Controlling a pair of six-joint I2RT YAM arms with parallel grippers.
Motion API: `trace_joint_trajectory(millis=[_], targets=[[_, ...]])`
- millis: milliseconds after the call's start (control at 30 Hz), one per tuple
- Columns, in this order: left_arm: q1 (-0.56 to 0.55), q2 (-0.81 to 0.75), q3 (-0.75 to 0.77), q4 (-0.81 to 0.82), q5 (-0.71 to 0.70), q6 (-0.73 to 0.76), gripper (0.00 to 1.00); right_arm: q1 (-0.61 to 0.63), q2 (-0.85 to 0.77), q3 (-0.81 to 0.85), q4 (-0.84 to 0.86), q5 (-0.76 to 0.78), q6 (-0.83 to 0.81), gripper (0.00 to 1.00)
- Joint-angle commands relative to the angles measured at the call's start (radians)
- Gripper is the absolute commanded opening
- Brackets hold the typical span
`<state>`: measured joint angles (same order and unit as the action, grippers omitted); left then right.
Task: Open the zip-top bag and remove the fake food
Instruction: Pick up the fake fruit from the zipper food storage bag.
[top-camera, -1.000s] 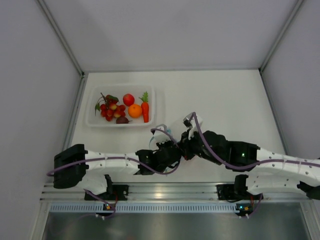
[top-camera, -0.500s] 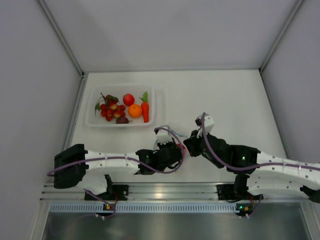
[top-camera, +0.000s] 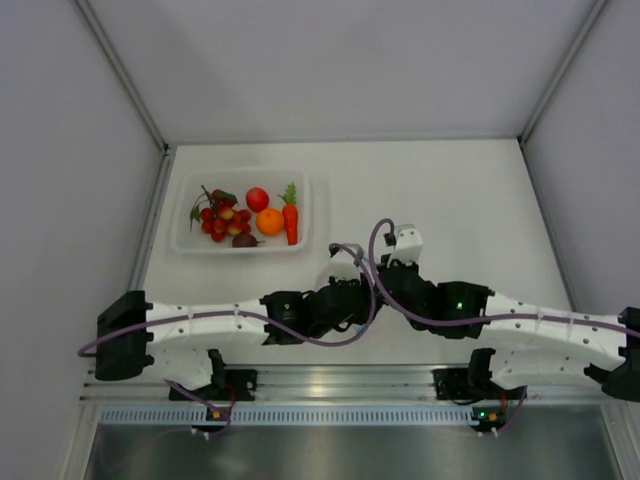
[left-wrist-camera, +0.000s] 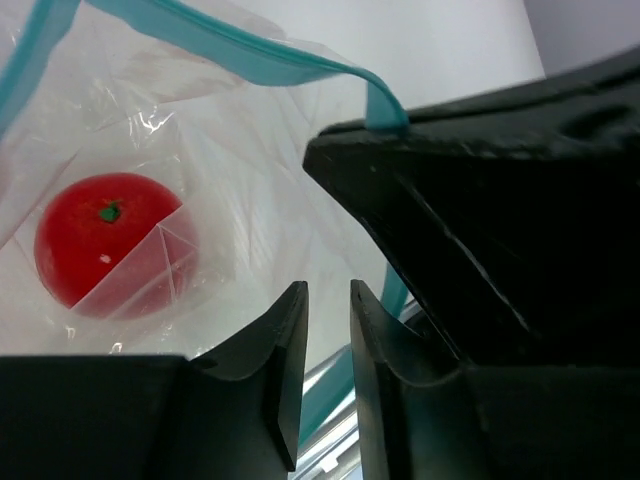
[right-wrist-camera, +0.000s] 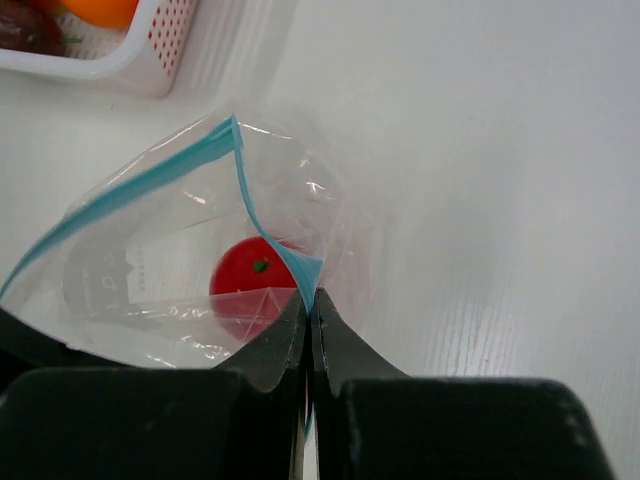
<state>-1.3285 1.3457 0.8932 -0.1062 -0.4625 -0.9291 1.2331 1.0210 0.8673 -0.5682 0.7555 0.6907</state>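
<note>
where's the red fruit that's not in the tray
The red fruit lies inside the zip-top bag in both wrist views, between the left gripper and right gripper, right of the tray.

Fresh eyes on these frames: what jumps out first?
A red round fruit sits inside the zip-top bag, whose teal zip strip gapes open near the middle of the table. The right gripper pinches one lip of that strip. At the far left, a white tray holds the other fake food.

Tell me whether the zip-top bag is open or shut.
Open: the zip-top bag has its teal strips parted, and a red fruit shows inside.
</note>
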Motion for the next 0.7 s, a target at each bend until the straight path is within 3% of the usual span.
trace_joint_trajectory(millis=[0, 167, 367, 500, 667], targets=[[-0.006, -0.085, 0.021, -0.007, 0.070, 0.091, 0.33, -0.023, 0.004, 0.058, -0.032, 0.053, 0.017, 0.00], [-0.006, -0.215, 0.015, -0.065, 0.009, 0.118, 0.39, -0.069, 0.025, 0.041, -0.030, 0.050, 0.007, 0.00], [-0.006, -0.341, 0.022, -0.229, -0.205, 0.105, 0.38, -0.106, -0.006, 0.001, -0.027, 0.061, 0.041, 0.00], [-0.006, -0.297, 0.073, -0.371, -0.278, 0.070, 0.39, -0.106, -0.012, 0.018, -0.041, 0.067, 0.055, 0.00], [-0.005, -0.195, 0.116, -0.380, -0.222, 0.084, 0.45, -0.104, -0.015, 0.039, -0.033, 0.042, 0.052, 0.00]])
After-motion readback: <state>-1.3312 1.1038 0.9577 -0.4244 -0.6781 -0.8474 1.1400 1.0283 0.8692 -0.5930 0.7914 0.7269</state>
